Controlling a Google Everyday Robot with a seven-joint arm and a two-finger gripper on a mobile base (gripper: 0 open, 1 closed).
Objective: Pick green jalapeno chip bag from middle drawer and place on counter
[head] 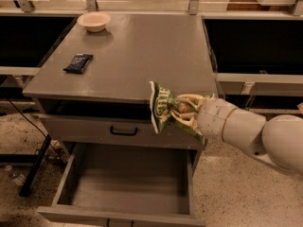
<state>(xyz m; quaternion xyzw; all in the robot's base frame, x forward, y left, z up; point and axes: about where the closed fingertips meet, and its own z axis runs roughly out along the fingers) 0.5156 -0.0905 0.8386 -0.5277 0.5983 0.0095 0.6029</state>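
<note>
My gripper point(185, 110) is shut on the green jalapeno chip bag point(163, 107), a crinkly green bag with white lettering. I hold it in the air at the counter's front right edge, in front of the upper drawer front. The white arm comes in from the right. The counter point(137, 56) is a flat grey top behind the bag. The middle drawer point(128, 183) is pulled out below, and its grey inside shows nothing lying in it.
A small flat dark navy packet point(78, 63) lies on the counter's left side. A pale bowl point(93, 21) stands at its back left. The drawer front above the open drawer carries a black loop handle point(123, 131). Black stand legs point(33, 167) are on the floor at left.
</note>
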